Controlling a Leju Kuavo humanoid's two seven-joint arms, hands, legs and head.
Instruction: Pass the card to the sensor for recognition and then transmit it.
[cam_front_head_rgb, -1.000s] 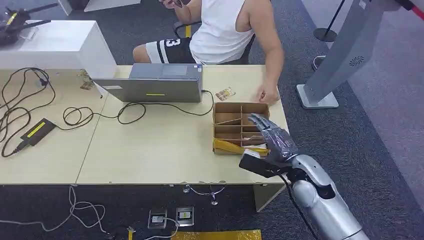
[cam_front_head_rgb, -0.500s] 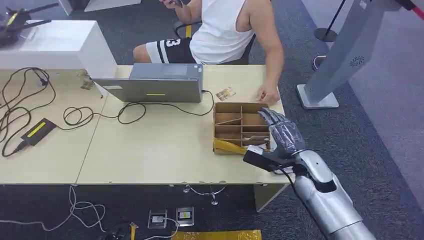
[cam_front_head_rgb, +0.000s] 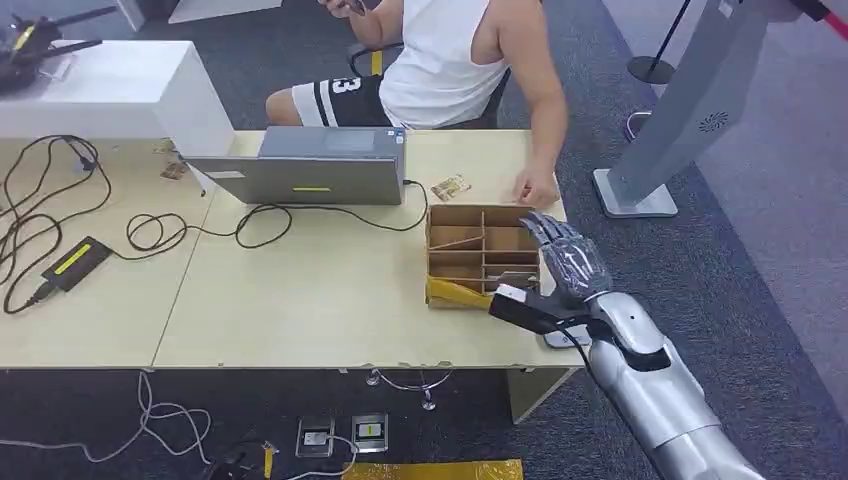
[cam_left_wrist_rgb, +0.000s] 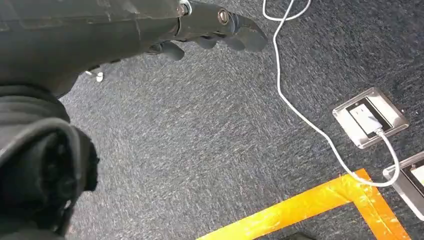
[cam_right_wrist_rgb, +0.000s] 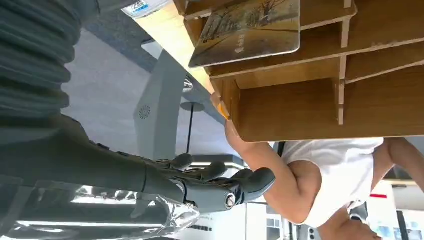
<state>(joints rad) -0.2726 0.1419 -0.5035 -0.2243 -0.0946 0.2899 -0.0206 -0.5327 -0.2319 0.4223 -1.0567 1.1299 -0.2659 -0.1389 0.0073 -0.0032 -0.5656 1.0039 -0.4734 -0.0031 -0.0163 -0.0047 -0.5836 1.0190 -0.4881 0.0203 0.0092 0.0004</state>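
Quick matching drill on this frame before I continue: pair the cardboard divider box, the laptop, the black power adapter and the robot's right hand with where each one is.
Things:
1. cardboard divider box
2. laptop
3. black power adapter
4. right robot hand

Places:
A. left part of the table, among cables
B. far side of the table, in front of the seated person
C. over the table's right edge, beside the box
D. right end of the table, holding a card

Pairs: 1-D, 2-B, 3-A, 4-C

Even, bright indoor light falls across the pale table (cam_front_head_rgb: 300, 300), casting only soft shadows. The wrist views are sharp on carpet and cardboard, blurred on nearby arm covers.
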